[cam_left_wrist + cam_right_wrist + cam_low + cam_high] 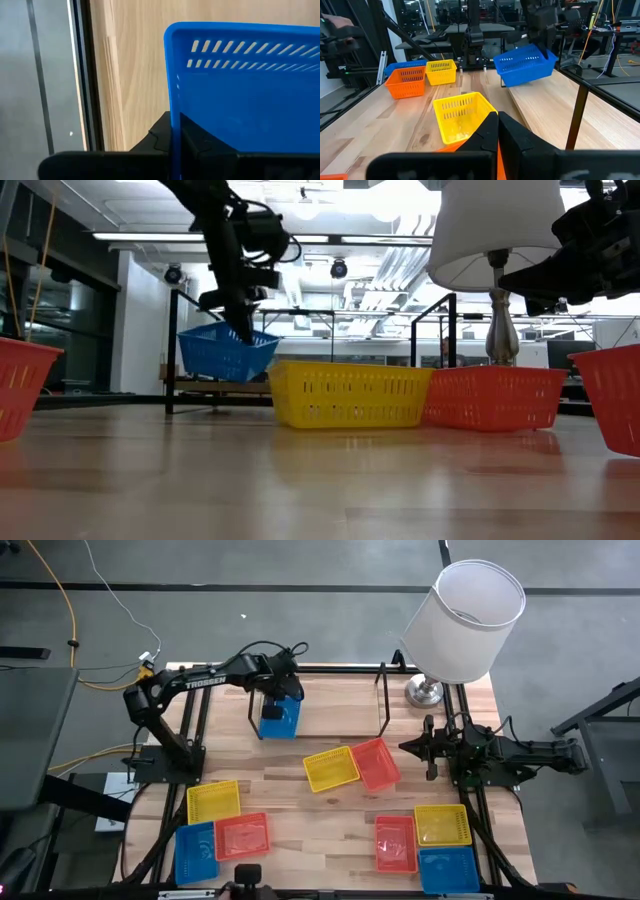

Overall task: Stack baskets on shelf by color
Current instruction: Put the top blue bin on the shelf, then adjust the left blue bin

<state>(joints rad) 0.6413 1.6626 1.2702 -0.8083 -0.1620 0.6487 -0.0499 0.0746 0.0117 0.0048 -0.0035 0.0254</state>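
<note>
Right now I have 1 blue plastic mesh-sided basket [280, 717] pinched by its rim in the left gripper [281, 688], its fingers [165, 137] clamped on one wall. From table height it hangs tilted, clear of the surface, over the left end of the low light-wood shelf in its thin black wire frame [384, 700]. I judge this the placing step for the first blue basket, since the shelf looks bare otherwise.

Next I need to level the basket, lower it flat onto the board inside the end loop, then release.

On the wooden counter [300, 800] a yellow basket [331, 768] and an orange-red basket [376, 763] sit touching at the middle. 3 more, yellow [213, 801], blue [195, 852] and orange-red [242, 835], cluster at the near left, and 3 at the near right.

My right gripper [432, 748] waits near the white-shaded lamp [465, 620], fingers together on nothing.
</note>
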